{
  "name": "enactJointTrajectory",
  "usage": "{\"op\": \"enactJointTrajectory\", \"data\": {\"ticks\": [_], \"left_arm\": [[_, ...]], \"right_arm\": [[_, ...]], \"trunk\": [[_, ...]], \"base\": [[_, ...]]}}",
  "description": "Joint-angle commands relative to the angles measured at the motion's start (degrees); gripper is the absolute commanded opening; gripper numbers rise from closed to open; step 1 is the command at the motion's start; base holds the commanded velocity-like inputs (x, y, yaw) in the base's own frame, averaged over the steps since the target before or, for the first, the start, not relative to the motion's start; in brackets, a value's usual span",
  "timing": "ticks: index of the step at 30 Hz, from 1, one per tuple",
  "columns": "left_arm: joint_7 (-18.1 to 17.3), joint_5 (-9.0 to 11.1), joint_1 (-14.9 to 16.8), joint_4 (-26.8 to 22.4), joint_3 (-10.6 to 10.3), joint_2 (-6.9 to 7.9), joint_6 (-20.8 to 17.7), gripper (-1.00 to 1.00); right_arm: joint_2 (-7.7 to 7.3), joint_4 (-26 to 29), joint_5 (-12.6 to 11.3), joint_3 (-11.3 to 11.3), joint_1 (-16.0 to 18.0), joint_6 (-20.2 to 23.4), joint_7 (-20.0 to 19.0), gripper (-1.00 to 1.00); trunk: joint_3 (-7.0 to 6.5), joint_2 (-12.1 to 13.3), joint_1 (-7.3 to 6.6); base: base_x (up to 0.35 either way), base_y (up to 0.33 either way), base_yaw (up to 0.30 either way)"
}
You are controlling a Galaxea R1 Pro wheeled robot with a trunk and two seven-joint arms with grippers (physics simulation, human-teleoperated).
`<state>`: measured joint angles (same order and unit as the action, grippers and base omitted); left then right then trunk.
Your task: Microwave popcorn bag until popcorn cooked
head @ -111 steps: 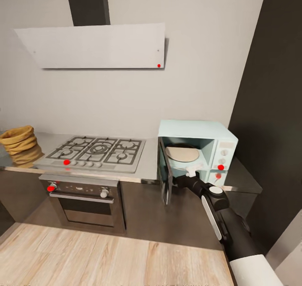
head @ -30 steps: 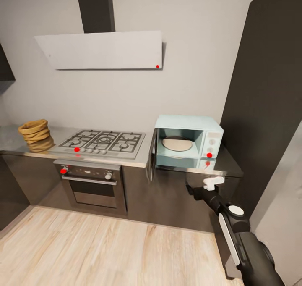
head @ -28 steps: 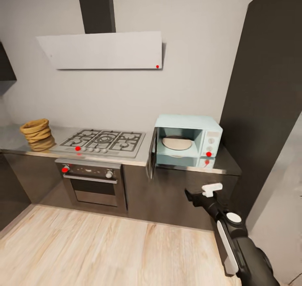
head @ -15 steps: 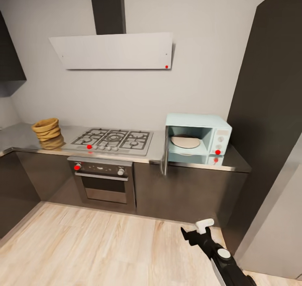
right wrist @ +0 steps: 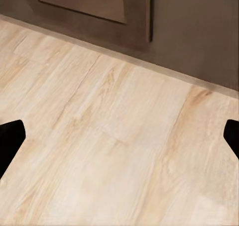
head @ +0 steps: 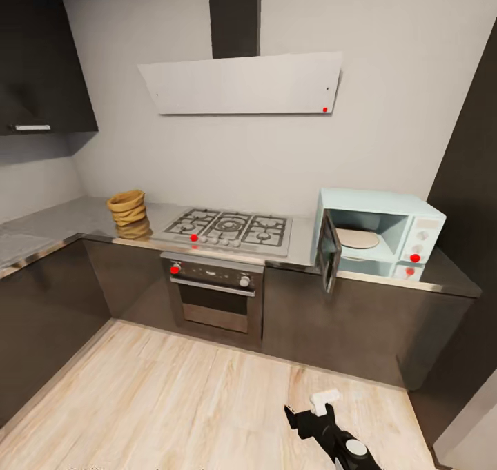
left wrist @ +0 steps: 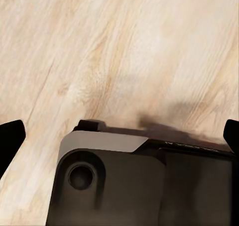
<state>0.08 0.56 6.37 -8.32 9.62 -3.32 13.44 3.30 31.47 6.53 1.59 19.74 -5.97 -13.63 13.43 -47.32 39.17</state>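
Head view is showing the popcorn bag (head: 128,206) sitting near the bench's (head: 83,221) left corner, well apart from the open-doored microwave (head: 378,234) awaiting it; both jaws are spread wide, holding nothing, over the wood floor (head: 172,401).

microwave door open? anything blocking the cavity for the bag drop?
The microwave door hangs open, swung toward the hob. The cavity holds the turntable plate; nothing else visible stands in the opening. The popcorn bag sits on the countertop beyond the hob, not in either gripper.
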Motion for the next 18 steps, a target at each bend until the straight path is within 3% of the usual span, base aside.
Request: {"op": "enactJointTrajectory", "data": {"ticks": [1,13,18], "left_arm": [[0.0,0.1,0.0,0.1,0.2,-0.02,0.2,1.0],[0.0,0.1,0.0,0.1,0.1,-0.02,0.2,1.0],[0.0,0.1,0.0,0.1,0.1,-0.02,0.2,1.0]], "right_arm": [[0.11,-0.1,0.6,0.2,0.0,-0.2,0.0,1.0],[0.24,-2.3,-0.2,0.6,0.1,-0.4,1.9,1.0],[-0.21,-2.3,0.4,0.3,0.0,-0.5,1.5,1.0]], "trunk": [[0.08,-0.1,0.01],[0.08,-0.1,0.01],[0.08,-0.1,0.01]], "base": [[0.056,0.35,0.285],[0.099,0.35,0.283],[0.152,0.35,0.054]]}}
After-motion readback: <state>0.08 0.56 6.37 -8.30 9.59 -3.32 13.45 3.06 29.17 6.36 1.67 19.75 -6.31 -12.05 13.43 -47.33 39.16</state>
